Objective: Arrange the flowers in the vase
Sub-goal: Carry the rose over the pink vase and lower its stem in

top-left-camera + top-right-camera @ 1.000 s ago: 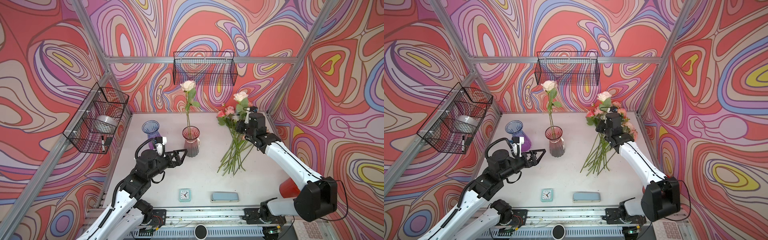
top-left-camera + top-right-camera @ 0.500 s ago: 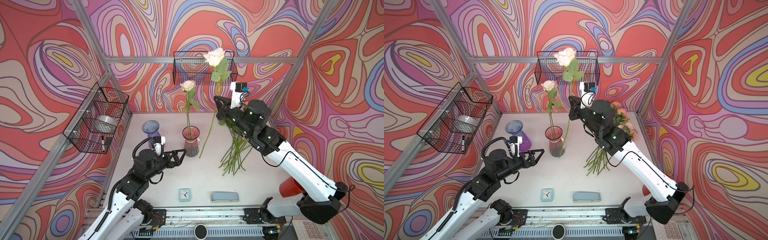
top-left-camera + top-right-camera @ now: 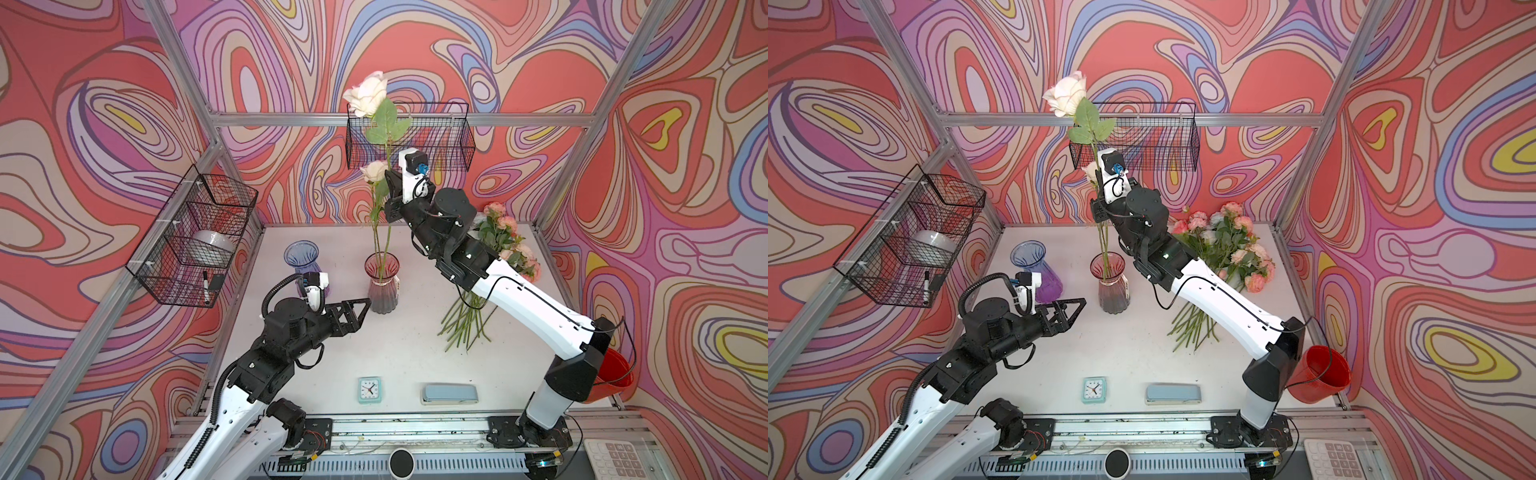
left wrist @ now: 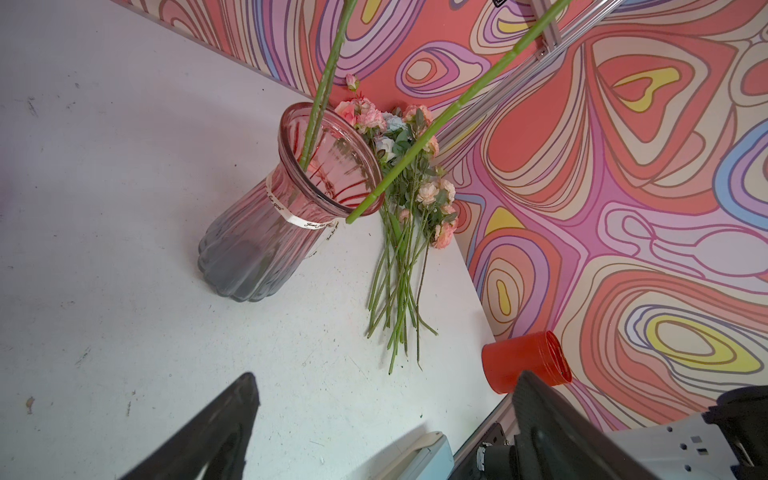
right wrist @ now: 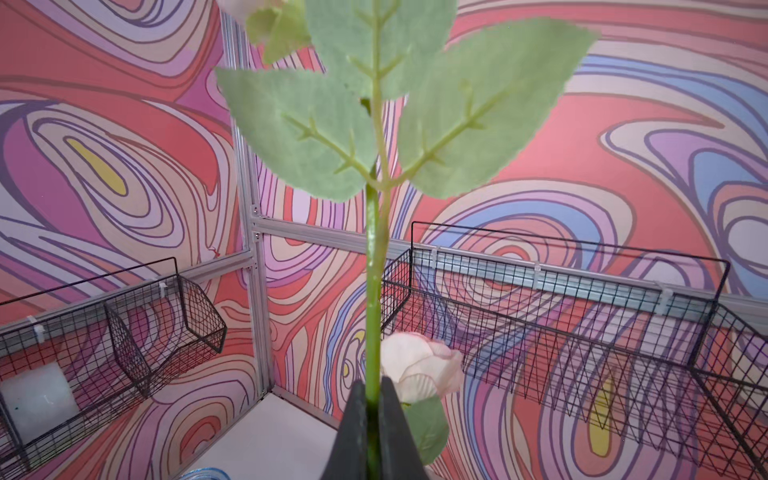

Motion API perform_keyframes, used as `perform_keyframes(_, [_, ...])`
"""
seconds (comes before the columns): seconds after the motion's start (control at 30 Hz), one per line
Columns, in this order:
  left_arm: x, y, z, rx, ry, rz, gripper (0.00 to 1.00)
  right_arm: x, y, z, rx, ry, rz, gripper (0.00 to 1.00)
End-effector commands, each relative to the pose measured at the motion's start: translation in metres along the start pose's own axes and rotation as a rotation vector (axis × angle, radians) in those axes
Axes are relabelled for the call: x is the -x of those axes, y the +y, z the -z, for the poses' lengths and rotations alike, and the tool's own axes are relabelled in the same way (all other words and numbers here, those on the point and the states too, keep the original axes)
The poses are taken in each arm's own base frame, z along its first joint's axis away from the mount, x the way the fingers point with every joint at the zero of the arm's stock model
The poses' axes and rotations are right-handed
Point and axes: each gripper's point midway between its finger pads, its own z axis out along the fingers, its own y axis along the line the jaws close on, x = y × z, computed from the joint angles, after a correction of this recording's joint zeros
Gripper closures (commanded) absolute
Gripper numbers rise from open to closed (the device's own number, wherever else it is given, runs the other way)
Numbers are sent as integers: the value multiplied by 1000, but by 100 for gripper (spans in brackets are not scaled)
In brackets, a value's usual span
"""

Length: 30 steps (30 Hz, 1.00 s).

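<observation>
A pink glass vase (image 3: 381, 282) (image 3: 1113, 286) (image 4: 291, 199) stands mid-table with one cream rose (image 3: 374, 171) (image 5: 419, 365) upright in it. My right gripper (image 3: 390, 187) (image 5: 372, 399) is shut on the stem of a second cream rose (image 3: 368, 93) (image 3: 1068, 93) (image 5: 373, 270), held nearly upright high above the vase. Its stem tip (image 4: 353, 218) hangs at the vase's rim; I cannot tell whether it is inside. The other flowers (image 3: 505, 245) (image 3: 1229, 245) (image 4: 407, 187) lie in a pile at the right. My left gripper (image 3: 361, 309) (image 3: 1077, 307) (image 4: 386, 376) is open and empty, left of the vase's base.
A blue-purple vase (image 3: 301, 259) stands behind my left wrist. A small clock (image 3: 369, 390) and a pale blue case (image 3: 449, 392) lie near the front edge. A red cup (image 3: 615, 374) sits by the right arm's elbow. Wire baskets (image 3: 409, 137) (image 3: 195, 232) hang on the walls.
My right gripper has lifted the cream rose off the pile and carried it left until its stem stands over the pink vase. The left arm has hardly moved.
</observation>
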Motion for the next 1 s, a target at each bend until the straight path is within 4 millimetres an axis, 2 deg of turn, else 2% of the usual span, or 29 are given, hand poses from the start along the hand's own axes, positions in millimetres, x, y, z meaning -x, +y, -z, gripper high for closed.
perform_keyframes(0.0, [7, -8, 5, -9, -16, -19, 2, 39, -4, 3, -23, -105, 25, 100])
perform_keyframes(0.23, [7, -10, 5, -18, -14, -17, 2, 20, 4, -5, -6, -84, 52, 100])
perform_keyframes(0.33, [7, -9, 6, -13, -15, -20, 2, 5, 11, -7, 26, -52, 56, 100])
perform_keyframes(0.47, [5, -7, 5, -9, -14, -20, 2, -32, 24, -8, 69, 12, 71, 100])
perform_keyframes(0.53, [6, -7, 5, -8, -15, -21, 2, -67, 36, -13, 96, 75, 86, 100])
perform_keyframes(0.63, [8, -11, 4, -18, -11, -28, 2, -90, 49, -11, 150, 147, 92, 100])
perform_keyframes(0.77, [8, -13, 2, -22, 4, -36, 2, -120, 50, -7, 144, 240, 77, 100])
perform_keyframes(0.9, [10, -13, -1, -8, 11, -42, 2, -146, 56, 5, 183, 342, 45, 92])
perform_keyframes(0.97, [11, -13, -1, -1, 13, -46, 2, -156, 58, 12, 200, 390, 29, 84])
